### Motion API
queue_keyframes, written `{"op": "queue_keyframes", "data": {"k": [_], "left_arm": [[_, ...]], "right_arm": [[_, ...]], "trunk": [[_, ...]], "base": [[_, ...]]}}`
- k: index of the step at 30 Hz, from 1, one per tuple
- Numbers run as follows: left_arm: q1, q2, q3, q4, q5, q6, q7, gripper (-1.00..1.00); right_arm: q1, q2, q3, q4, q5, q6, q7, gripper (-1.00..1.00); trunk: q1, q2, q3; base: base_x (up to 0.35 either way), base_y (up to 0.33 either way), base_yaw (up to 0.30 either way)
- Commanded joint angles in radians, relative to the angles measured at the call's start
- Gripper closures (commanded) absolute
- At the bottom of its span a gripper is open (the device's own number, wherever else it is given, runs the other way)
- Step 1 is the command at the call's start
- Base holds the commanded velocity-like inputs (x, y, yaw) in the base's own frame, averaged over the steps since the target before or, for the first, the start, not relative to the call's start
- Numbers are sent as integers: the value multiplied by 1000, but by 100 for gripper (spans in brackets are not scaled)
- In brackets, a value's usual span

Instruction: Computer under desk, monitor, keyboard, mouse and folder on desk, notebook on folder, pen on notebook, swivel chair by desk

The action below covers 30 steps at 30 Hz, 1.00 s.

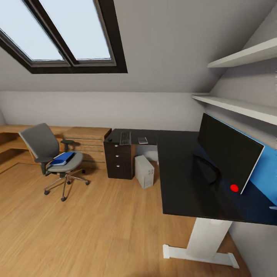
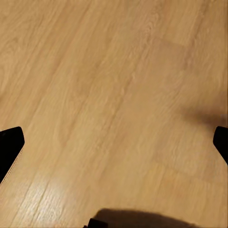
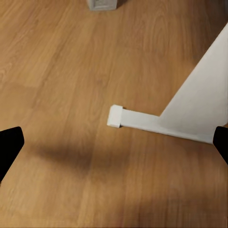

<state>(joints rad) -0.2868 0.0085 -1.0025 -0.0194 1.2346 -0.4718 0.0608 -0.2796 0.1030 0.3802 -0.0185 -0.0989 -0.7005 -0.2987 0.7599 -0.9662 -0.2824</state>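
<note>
Blue and flat, the folder (image 1: 62, 157) lies on the swivel chair (image 1: 50, 154) seat, well away from both spread, empty pincers, and looks light, stiff, best pinched at an overhanging edge.

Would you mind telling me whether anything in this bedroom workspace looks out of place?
Yes: the bright blue flat folder lies on the seat of the grey upholstered swivel chair, which stands apart from the long black desk.

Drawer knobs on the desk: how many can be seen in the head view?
3, on the drawer front of the desk: top knob, middle knob, bottom knob, one above the other. More may be hidden from this angle.
</note>
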Motion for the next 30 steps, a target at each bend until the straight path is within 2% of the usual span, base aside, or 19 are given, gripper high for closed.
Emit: {"op": "queue_keyframes", "data": {"k": [1,10,30], "left_arm": [[0,1,-8,-2,3,-2,7,-100],[0,1,-8,-2,3,-3,8,-100],[0,2,-7,-2,3,-4,8,-100]], "right_arm": [[-1,1,9,2,-10,-4,-2,-100],[-1,4,9,2,-13,0,-2,-100],[-1,6,9,2,-15,1,-2,-100]], "trunk": [[1,-1,-1],[1,-1,-6],[1,-1,-38]], "base": [[270,233,-266],[270,233,-217],[258,249,-12]]}}
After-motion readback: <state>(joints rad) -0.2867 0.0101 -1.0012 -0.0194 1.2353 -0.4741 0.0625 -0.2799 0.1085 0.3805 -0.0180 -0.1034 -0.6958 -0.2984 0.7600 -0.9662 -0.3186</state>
